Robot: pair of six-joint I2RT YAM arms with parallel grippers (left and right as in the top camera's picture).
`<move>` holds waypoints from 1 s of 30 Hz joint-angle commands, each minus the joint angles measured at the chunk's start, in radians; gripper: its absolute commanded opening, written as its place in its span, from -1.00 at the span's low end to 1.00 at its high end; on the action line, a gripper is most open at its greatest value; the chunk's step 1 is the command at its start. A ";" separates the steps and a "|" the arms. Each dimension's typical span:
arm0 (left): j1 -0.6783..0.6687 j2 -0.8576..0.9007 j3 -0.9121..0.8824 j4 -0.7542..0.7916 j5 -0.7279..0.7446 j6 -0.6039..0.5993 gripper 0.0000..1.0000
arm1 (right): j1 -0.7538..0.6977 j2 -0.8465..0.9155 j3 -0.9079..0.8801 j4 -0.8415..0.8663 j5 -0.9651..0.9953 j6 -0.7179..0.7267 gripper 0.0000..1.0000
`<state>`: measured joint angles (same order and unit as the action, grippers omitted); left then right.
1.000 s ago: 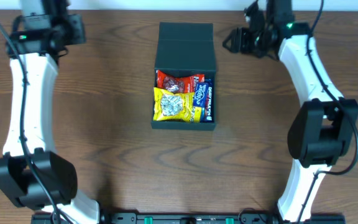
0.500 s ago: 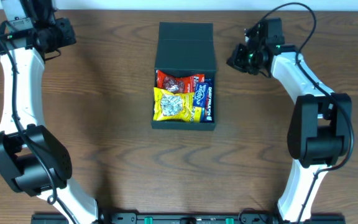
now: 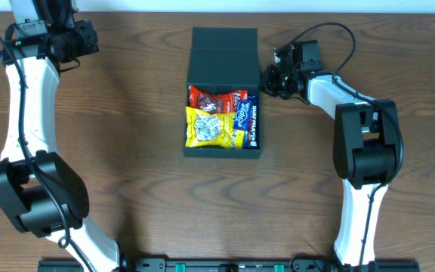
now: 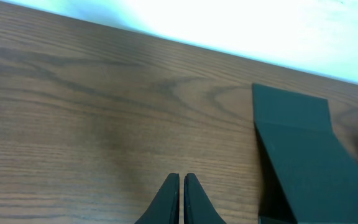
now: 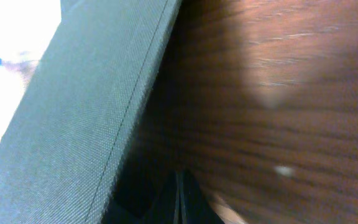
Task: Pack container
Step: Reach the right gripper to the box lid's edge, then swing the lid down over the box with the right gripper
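The dark teal-green container (image 3: 195, 148) sits in the middle of the table with its flap lid (image 3: 224, 57) standing open at the back. Inside lie a red packet (image 3: 216, 98), a yellow packet (image 3: 208, 127) and a blue packet (image 3: 249, 123). My right gripper (image 3: 269, 78) is shut and empty, low at the lid's right edge; the right wrist view shows its fingertips (image 5: 180, 186) close beside the lid's side (image 5: 86, 106). My left gripper (image 3: 89, 36) is shut and empty at the far left back; its wrist view shows the fingers (image 4: 181, 186) over bare wood, the lid (image 4: 303, 155) to the right.
The brown wooden table (image 3: 112, 151) ends at a white wall strip along the back edge (image 4: 229, 25). Both arm bases stand at the front edge, left (image 3: 36, 204) and right (image 3: 368, 159).
My right gripper has moved left and down, from the back right to the lid's right edge. My left gripper has stayed near the back left corner, shifting slightly.
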<state>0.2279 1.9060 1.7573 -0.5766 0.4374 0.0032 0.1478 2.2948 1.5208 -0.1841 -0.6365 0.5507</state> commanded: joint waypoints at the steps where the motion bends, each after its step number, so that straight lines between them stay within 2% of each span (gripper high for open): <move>1: 0.002 0.003 -0.003 0.002 0.009 -0.003 -0.88 | 0.018 0.018 -0.003 0.032 -0.032 0.034 -0.98; 6: 0.002 0.003 -0.004 -0.003 0.015 -0.004 -0.88 | 0.012 0.029 -0.003 0.110 -0.015 0.040 -0.98; 11: 0.002 0.005 -0.049 0.022 0.159 -0.003 -0.88 | 0.010 0.031 -0.003 0.192 -0.016 0.040 -0.97; 17: -0.006 0.032 -0.075 0.028 0.219 -0.004 -0.88 | 0.006 0.036 -0.003 0.293 -0.102 0.004 -0.97; 21: -0.006 0.093 -0.076 0.025 0.320 -0.012 -0.88 | 0.006 0.036 -0.003 0.364 -0.182 -0.029 -0.97; 30: -0.014 0.281 -0.075 0.032 0.505 -0.132 -0.88 | 0.006 0.036 -0.003 0.373 -0.272 -0.074 -0.97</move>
<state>0.2230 2.1635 1.6871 -0.5480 0.8543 -0.0834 0.1490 2.3169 1.5154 0.1791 -0.8093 0.5278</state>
